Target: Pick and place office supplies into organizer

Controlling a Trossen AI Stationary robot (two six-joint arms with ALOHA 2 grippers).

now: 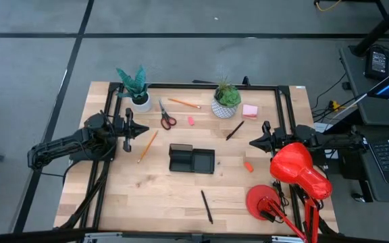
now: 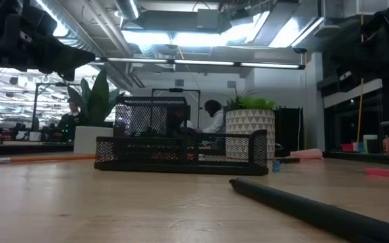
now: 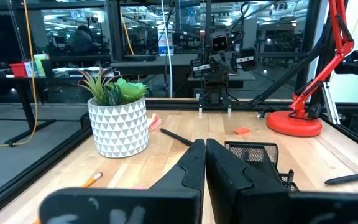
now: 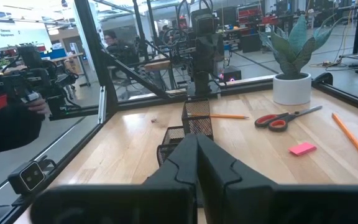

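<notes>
The black mesh organizer [image 1: 191, 159] stands mid-table. Behind it lie the red-handled scissors [image 1: 167, 119], an orange pencil [image 1: 184, 103], a pink eraser [image 1: 190, 121], a dark pen [image 1: 234, 130] and the pink sticky-note block [image 1: 250, 111]. A second pencil [image 1: 147, 146] lies left of the organizer, an orange eraser [image 1: 248, 166] to its right and another pen [image 1: 206, 206] near the front edge. My left gripper [image 1: 142, 129] hovers shut at the table's left and my right gripper [image 1: 252, 142] hovers shut at its right. Both point level toward the middle and hold nothing.
Two potted plants in white pots [image 1: 135, 88] [image 1: 225, 100] stand along the far edge. A red desk lamp [image 1: 296, 182] occupies the near right corner. A black frame [image 1: 201, 86] borders the far side and both ends. People sit in the room beyond the table.
</notes>
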